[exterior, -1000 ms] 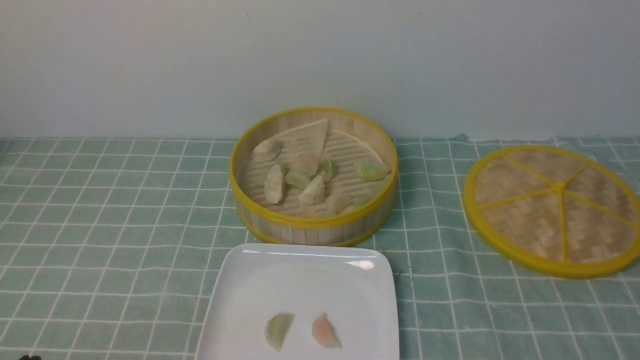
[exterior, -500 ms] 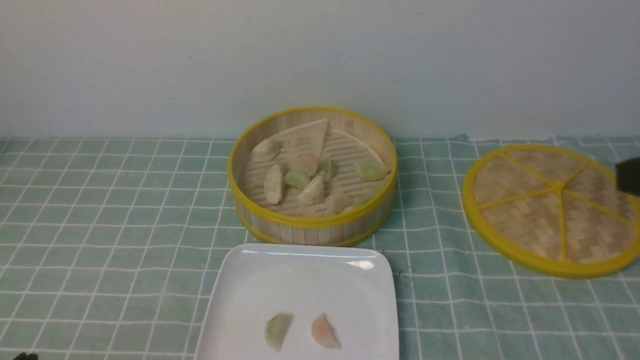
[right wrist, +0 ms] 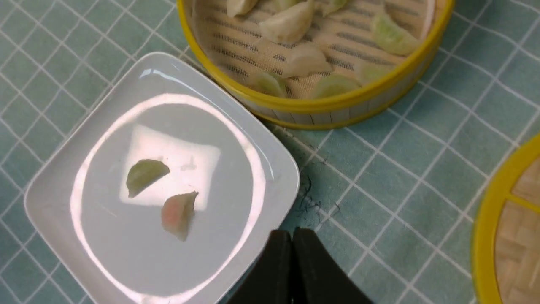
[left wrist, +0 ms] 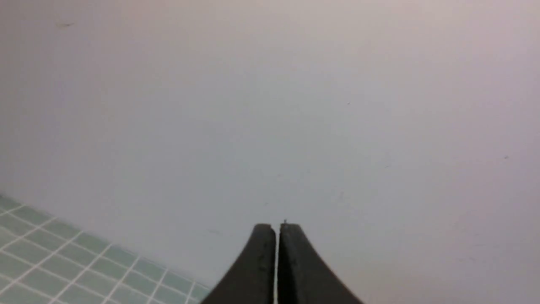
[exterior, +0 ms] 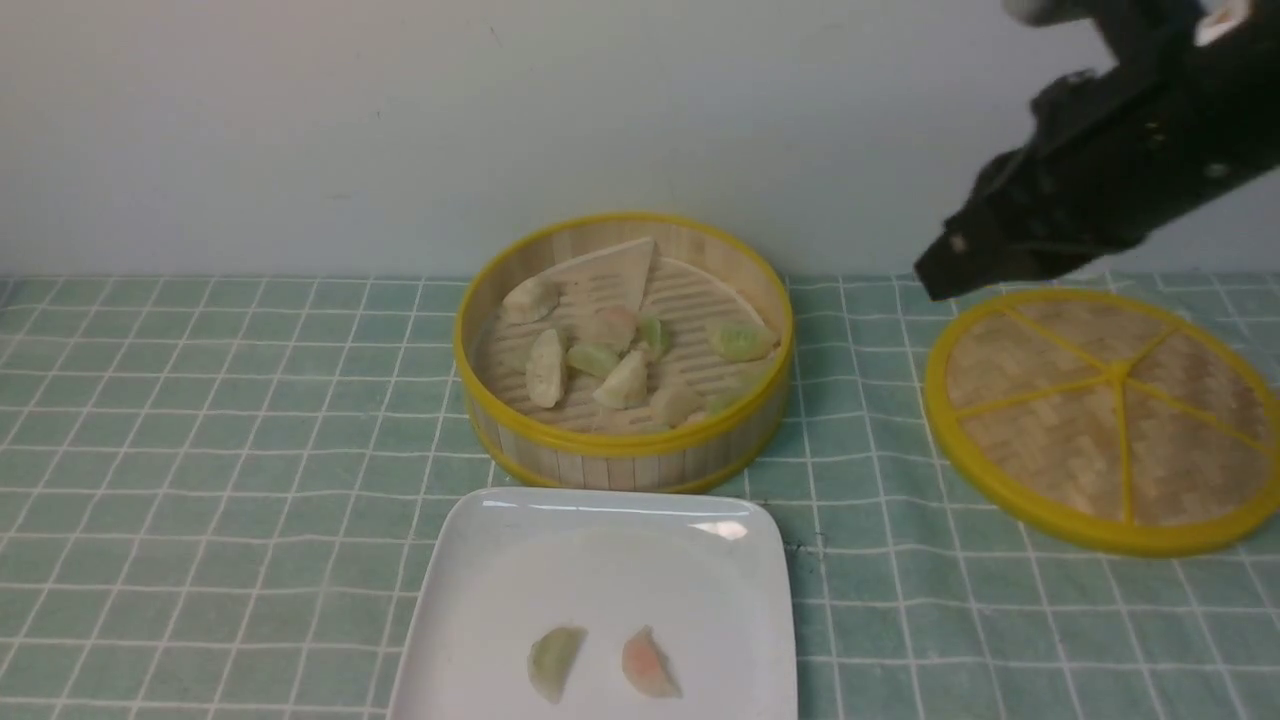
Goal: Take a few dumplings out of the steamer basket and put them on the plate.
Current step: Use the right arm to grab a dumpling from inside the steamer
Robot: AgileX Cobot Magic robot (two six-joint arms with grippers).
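Fingers on both arms were shut tight with nothing between them. The right fingers (right wrist: 276,270) met with no real gap and hung in the air, touching nothing; from the front, the right arm (exterior: 1110,160) was raised high over the far rim of the woven lid (exterior: 1105,420). The left fingers (left wrist: 259,266) showed only a hairline slit between them and pointed at a bare wall (left wrist: 295,105), with a corner of the green checked surface (exterior: 200,450) in sight. The steamer basket (exterior: 625,448) stood open at the middle of the surface, to the left of the lid, with several dumplings (exterior: 548,368) in beige, green and pink scattered over its slatted floor near a pale wedge liner (exterior: 610,272). The plate (exterior: 600,550) sat just in front of the basket and carried two: a green dumpling (exterior: 556,660) and a pinkish dumpling (exterior: 648,662), side by side but apart, near its middle.
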